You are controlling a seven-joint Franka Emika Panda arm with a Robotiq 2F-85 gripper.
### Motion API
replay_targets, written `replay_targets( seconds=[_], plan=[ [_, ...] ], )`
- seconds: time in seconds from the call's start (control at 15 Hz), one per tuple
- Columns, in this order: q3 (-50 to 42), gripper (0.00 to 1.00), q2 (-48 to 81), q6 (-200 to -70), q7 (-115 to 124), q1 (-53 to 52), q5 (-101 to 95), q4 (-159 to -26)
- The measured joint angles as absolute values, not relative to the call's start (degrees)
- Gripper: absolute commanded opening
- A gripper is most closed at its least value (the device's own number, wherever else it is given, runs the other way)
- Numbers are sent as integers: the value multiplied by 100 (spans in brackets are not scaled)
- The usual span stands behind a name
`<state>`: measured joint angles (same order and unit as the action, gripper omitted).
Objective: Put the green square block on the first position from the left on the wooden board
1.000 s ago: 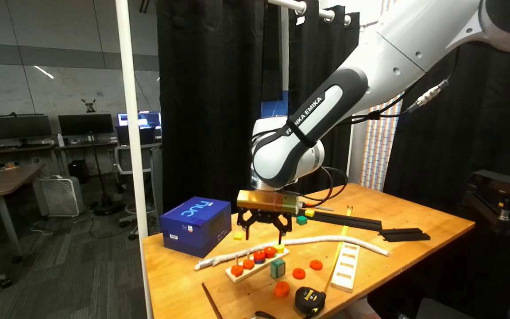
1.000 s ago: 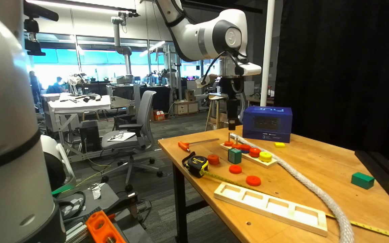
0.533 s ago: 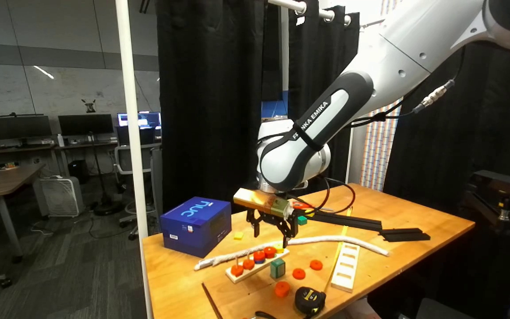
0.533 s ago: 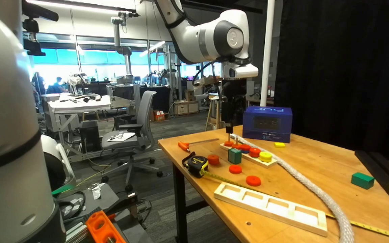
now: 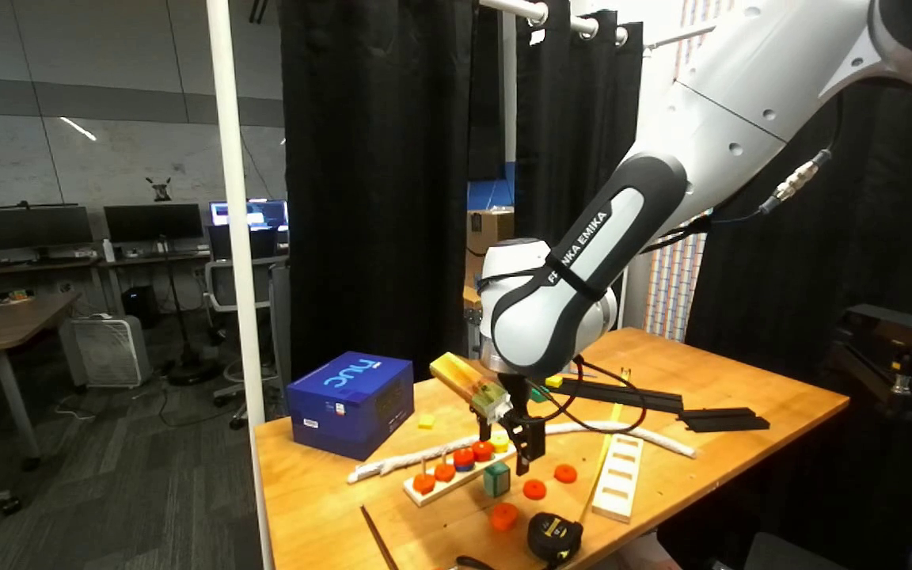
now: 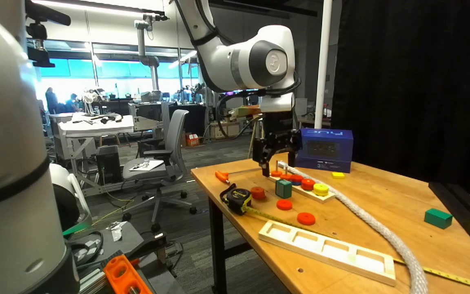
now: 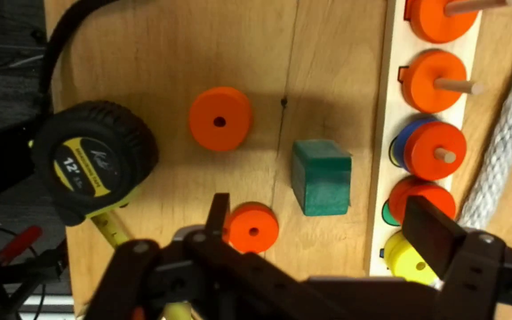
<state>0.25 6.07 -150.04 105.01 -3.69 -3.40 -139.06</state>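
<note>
A green square block stands upright on the table in both exterior views (image 5: 496,480) (image 6: 283,188) and in the wrist view (image 7: 327,182). A pale wooden board with a row of square recesses lies near the table edge in both exterior views (image 5: 611,516) (image 6: 351,259); its recesses look vacant. It is out of the wrist view. My gripper (image 5: 505,451) (image 6: 279,167) is open and points down above the block's area. In the wrist view my gripper (image 7: 318,198) has its fingers (image 7: 219,215) wide apart, with the block between and slightly ahead of them, not touched.
A peg board (image 7: 382,178) with coloured discs stands beside the block, under one finger. Loose orange discs (image 7: 220,119), a tape measure (image 7: 94,162) and a white rope (image 6: 375,220) lie near. Another green block (image 6: 438,218) and a blue box (image 6: 322,151) stand farther off.
My gripper has come down, turned about its upright axis, and moved toward the block, rightward in an exterior view. It stays open. The things on the table have not moved.
</note>
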Motion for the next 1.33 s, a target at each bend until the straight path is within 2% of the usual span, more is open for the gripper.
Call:
replay_targets(
  seconds=[0.4,1.33],
  plan=[
    [-52,100,766,-15124,11506,-381,-665,-13946],
    [-179,100,1275,-15124,11647,-464,-673,-13518]
  ],
)
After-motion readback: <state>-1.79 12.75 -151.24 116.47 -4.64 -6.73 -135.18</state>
